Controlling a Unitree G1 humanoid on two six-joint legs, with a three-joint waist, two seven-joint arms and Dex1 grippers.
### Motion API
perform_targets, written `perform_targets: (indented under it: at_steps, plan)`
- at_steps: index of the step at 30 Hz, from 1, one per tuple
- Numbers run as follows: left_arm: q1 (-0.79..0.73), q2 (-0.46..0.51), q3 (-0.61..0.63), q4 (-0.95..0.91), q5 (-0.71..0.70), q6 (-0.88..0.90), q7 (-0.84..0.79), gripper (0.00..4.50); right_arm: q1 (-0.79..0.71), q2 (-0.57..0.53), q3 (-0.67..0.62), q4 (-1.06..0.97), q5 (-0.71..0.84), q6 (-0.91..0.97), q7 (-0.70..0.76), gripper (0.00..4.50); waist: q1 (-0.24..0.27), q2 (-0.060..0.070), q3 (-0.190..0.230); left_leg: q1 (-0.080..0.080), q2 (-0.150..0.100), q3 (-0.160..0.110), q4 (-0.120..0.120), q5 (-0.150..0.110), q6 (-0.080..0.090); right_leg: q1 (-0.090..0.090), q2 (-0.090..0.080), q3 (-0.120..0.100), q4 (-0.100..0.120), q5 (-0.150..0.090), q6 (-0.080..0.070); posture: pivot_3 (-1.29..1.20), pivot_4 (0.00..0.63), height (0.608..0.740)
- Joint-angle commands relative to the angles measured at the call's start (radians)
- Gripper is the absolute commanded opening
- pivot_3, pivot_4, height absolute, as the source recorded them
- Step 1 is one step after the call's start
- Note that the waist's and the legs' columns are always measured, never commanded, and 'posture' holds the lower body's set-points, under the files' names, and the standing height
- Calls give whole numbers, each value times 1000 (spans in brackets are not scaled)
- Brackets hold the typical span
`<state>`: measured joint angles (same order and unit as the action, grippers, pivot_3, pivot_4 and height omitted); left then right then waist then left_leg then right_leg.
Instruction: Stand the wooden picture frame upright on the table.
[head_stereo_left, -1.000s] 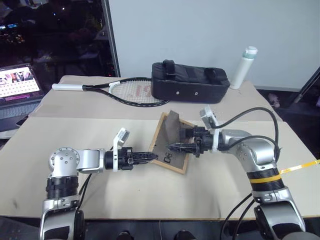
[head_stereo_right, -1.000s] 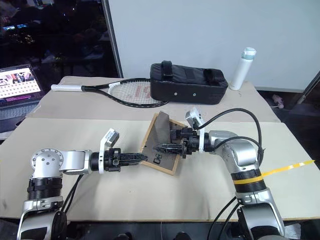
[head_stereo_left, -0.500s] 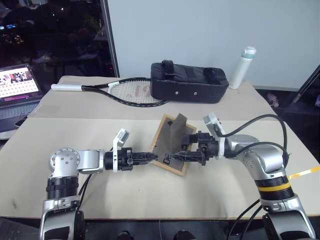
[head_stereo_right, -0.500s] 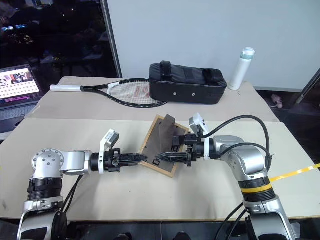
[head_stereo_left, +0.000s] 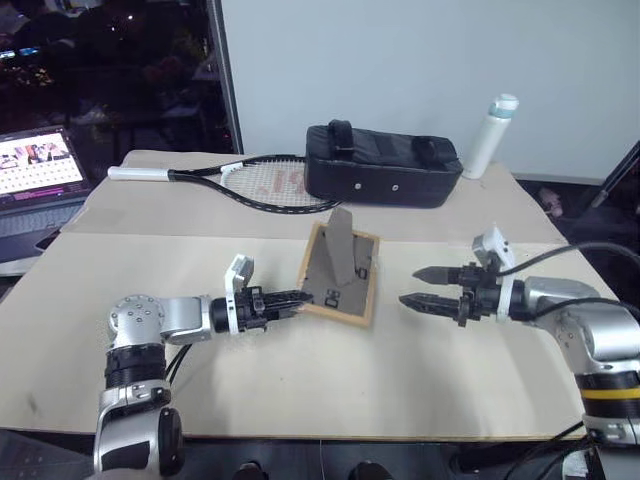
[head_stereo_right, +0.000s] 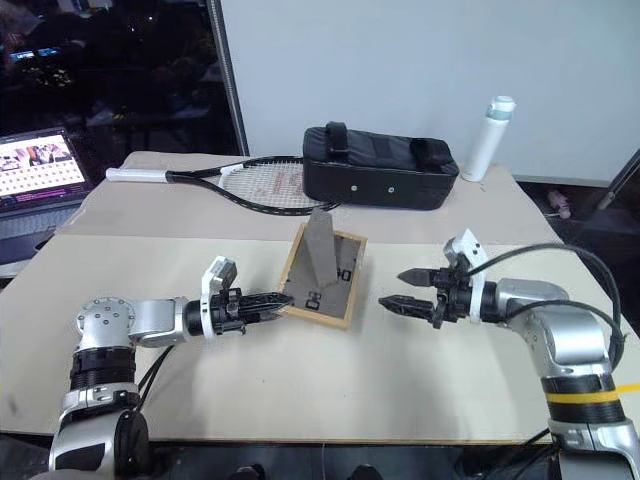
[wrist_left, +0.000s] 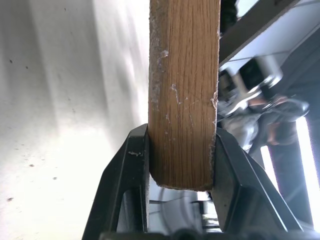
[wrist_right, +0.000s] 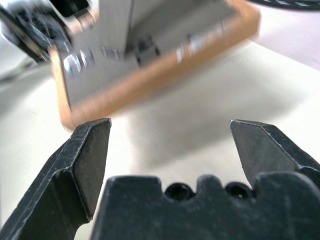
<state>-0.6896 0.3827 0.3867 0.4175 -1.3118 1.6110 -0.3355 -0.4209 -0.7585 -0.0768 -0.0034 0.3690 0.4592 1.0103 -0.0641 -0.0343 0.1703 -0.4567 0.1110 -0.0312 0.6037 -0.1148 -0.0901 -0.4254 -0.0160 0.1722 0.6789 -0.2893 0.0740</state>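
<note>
**Frame pinched at its corner, back side up**

My left gripper (head_stereo_left: 300, 298) is clamping the near corner of the small light-wood picture frame (head_stereo_left: 341, 275), which is held back up above the pale beige table (head_stereo_left: 300, 380), its grey fold-out stand (head_stereo_left: 342, 243) sticking up. My right gripper (head_stereo_left: 422, 287) is hovering just beside the frame, fingers spread wide, gripping nothing.

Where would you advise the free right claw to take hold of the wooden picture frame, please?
Probably the bare wood rail on the wooden picture frame's right side, approached level from the right. The left claw already clamps the near-left corner, the fold-out stand sticks up mid-back, and the open right claw faces that rail.
</note>
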Motion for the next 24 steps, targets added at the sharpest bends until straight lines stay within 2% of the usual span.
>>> perform_targets:
  at_steps: [1,4,7,10,14,20,21,22,23,24]
  plan:
    - [-17,30,-39,27,-151,3,22,1150,-3,-36,85,119,-393,-528,-278,4417,-5,0,0,0,0,0,0,0,0,0,0,0,0,0,0,0,150,696]
    - [-21,52,-87,62,-232,3,49,1150,-12,-36,123,188,-607,-873,-499,4417,-6,0,0,0,0,0,0,0,0,-1,0,0,0,1,0,0,150,696]
    - [-28,38,-122,56,-293,3,101,1150,-50,-23,156,226,-751,-1053,-648,4417,-4,0,0,0,0,0,0,0,0,0,0,0,0,0,0,0,150,696]
    - [-28,28,-137,43,-353,3,145,1150,-86,-9,181,244,-869,-1152,-775,4417,-2,0,0,0,0,0,0,0,0,0,0,0,0,1,0,0,150,696]
    - [-22,25,-156,27,-437,-22,219,1150,-115,-14,225,205,-1105,-1233,-964,4417,3,0,0,0,0,0,0,0,0,1,0,0,0,1,0,0,150,696]
    - [10,74,-222,-36,-590,-90,306,1150,-137,4,218,199,-1144,-1260,-1075,4417,14,0,0,0,-1,0,0,0,-1,1,-1,0,1,1,-1,0,150,696]
    - [16,84,-237,-44,-615,-104,318,1150,-135,2,221,207,-1134,-1267,-1073,3907,16,0,0,1,-1,0,0,0,-1,1,-1,0,1,2,-2,0,150,696]
    - [21,96,-250,-52,-638,-115,324,1150,-133,-2,223,214,-1130,-1272,-1076,3574,17,0,0,1,-1,-1,1,0,-1,1,-1,0,1,2,-2,0,150,696]
    - [26,108,-261,-67,-652,-125,325,1150,-131,-5,225,219,-1127,-1276,-1078,3487,19,0,0,1,-1,-1,1,0,-1,2,-1,0,1,2,-2,0,150,696]
    - [30,118,-269,-82,-659,-133,326,1150,-129,-6,224,225,-1123,-1279,-1080,3033,20,0,0,1,-1,-1,1,0,-1,2,-2,0,1,2,-2,0,150,696]
